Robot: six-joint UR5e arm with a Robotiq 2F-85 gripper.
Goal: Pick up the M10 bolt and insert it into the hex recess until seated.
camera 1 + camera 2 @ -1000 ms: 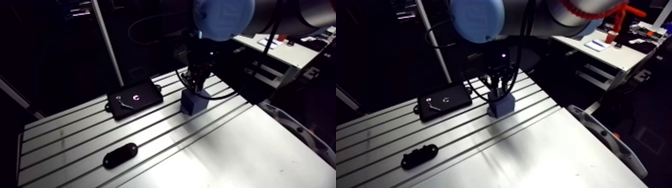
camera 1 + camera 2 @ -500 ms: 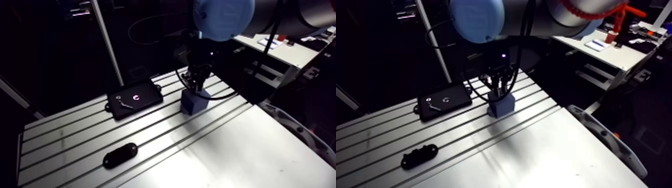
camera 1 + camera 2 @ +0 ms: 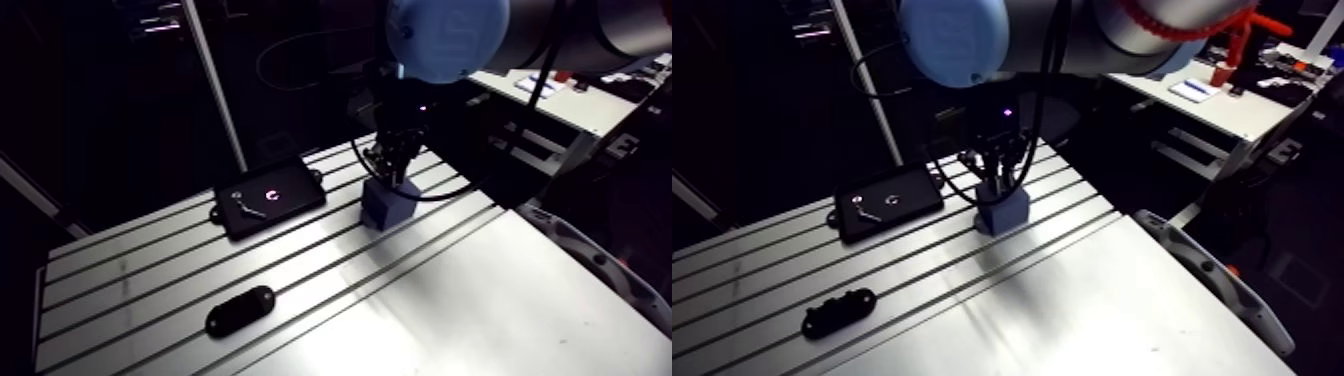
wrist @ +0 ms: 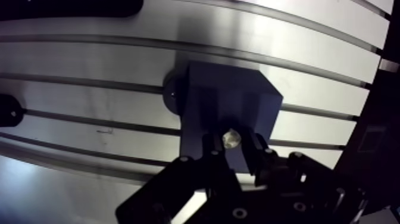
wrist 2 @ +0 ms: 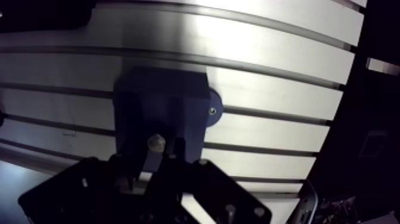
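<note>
In the wrist view the M10 bolt (image 4: 231, 138) shows end-on as a small pale metal disc, pinched between my gripper (image 4: 232, 146) fingers. The gripper is shut on it. Right under the bolt lies the top face of the dark blue block (image 4: 229, 104), which is fixed to the slotted table by a round foot (image 4: 169, 95). The hex recess is hidden behind the bolt and fingers. In the arm view the gripper (image 3: 393, 168) hangs straight over the blue block (image 3: 388, 206), very close to its top; whether the bolt touches it I cannot tell.
A flat black tray (image 3: 270, 197) with a small metal part lies on the table left of the block. A black oval plate (image 3: 240, 309) sits nearer the front left. The slotted table (image 3: 450, 300) stretches wide to the front right.
</note>
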